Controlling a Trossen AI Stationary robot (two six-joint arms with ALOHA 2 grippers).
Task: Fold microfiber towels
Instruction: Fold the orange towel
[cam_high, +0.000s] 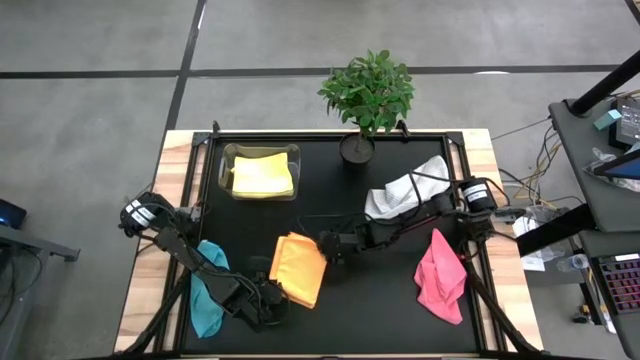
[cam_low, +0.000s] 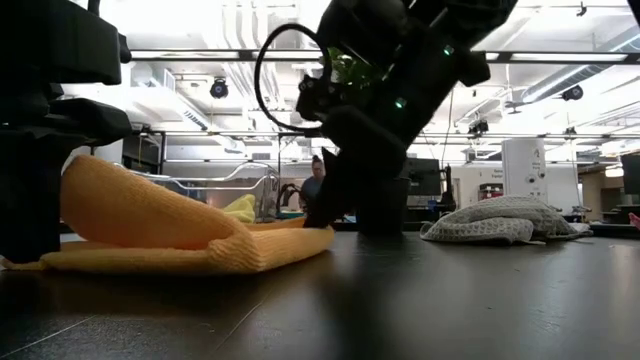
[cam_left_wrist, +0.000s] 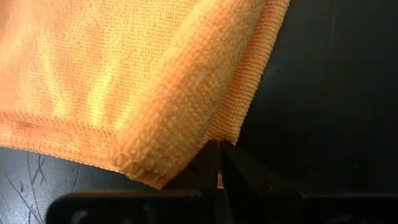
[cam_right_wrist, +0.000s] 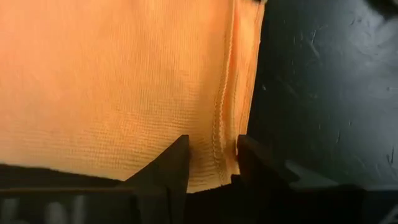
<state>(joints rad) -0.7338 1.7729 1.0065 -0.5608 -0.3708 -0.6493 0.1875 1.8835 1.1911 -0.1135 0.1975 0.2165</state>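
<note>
Straddling the hemmed edge of the orange towel (cam_right_wrist: 124, 81), the right gripper (cam_right_wrist: 212, 165) has its fingers part-open with the doubled hem between them, not yet pinched; it comes in low from the table's right edge and meets the towel's right side near the table's middle. Opposite it, the left gripper (cam_left_wrist: 221, 165) is clamped shut on the towel's corner nearest the front edge, where a rolled fold of cloth bulges just above the fingers.

The orange towel lies a little front of the table's centre, its long axis running roughly from back to front, tilted slightly, and partly doubled over itself. So each arm has one side of the same cloth.

Farther out, the teal towel (cam_high: 207, 295) lies by the front-left corner, the pink towel (cam_high: 440, 275) toward the front-right, the white-grey towel (cam_high: 410, 190) near the right edge, and the yellow towel (cam_high: 262, 175) in the clear box (cam_high: 226, 165) at back-left.
</note>
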